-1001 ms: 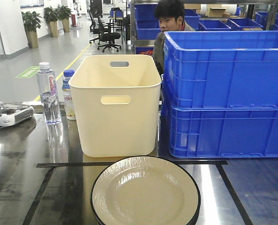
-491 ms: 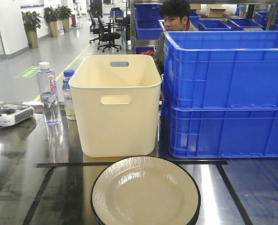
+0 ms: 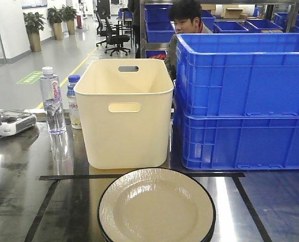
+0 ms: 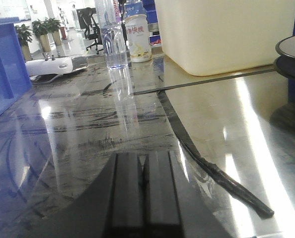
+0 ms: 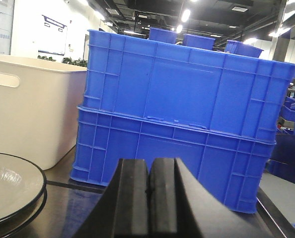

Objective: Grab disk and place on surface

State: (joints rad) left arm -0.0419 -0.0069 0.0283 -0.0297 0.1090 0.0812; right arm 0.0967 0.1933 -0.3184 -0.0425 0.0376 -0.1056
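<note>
The disk is a cream plate with a black rim. It is raised above the shiny dark grey metal tabletop, inside the black tape lines, near the front edge. A second black rim shows just beneath it. The plate's edge appears at the right of the left wrist view and at the lower left of the right wrist view. My left gripper is shut and empty, low over the tabletop to the left of the plate. My right gripper is shut and empty, to the right of the plate. Neither gripper shows in the front view.
A cream bin stands right behind the plate. Stacked blue crates stand to its right. Two bottles and a white device are at the back left. A person is behind the crates. Another blue crate is at the far left.
The person's head behind the crates has shifted a little. The plate stays put and no gripper enters the front view.
</note>
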